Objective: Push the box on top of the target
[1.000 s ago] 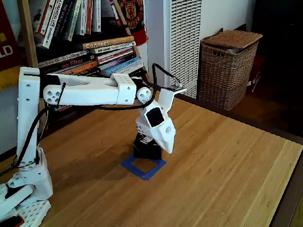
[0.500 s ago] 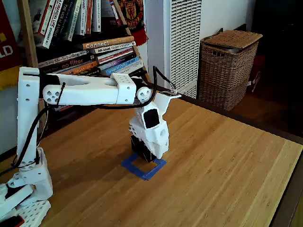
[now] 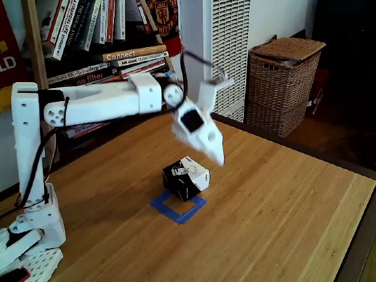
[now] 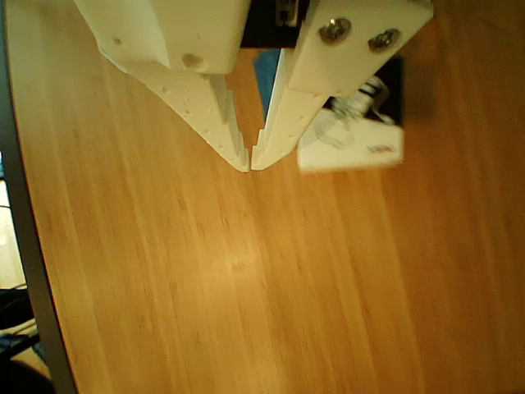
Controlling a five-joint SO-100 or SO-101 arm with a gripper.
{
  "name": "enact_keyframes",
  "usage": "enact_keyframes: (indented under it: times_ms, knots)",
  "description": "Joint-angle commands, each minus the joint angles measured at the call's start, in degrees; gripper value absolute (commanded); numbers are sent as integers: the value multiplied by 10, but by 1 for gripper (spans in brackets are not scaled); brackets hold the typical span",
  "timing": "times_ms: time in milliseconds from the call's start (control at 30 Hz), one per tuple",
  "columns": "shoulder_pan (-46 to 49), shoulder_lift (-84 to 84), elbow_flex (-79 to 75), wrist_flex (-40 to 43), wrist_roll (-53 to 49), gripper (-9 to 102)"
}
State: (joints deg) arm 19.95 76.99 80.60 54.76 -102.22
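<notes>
The box, a small black cube with a white printed top, rests on the wooden table and overlaps the far edge of the target, a blue tape square. My white gripper hangs in the air above and to the right of the box, not touching it, and is motion-blurred. In the other view the gripper points down with its fingertips together and nothing between them. There the box lies to the right behind one finger, and a strip of the blue target peeks between the fingers.
A wicker basket stands at the back right beyond the table. A bookshelf with books and a white radiator are behind the arm. The table's edge runs along the right; its edge shows at the left in the other view.
The gripper has lifted off the box and swung up and to the right. The box, hidden behind the gripper earlier, is uncovered at the target's far edge.
</notes>
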Motion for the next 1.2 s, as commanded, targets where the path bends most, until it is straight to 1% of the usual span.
enact_keyframes:
  times_ms: [0, 167, 300, 467, 633, 1167]
  knots:
    - [-40, -18, -45, -32, 69, 0]
    - [-92, -58, -63, -69, 149, 0]
    - [-117, -75, -67, -62, 159, 0]
    - [-130, -77, -47, -52, 149, 0]
    - [-140, -91, -45, -20, 127, 0]
    - [-150, -111, -29, 2, 92, 0]
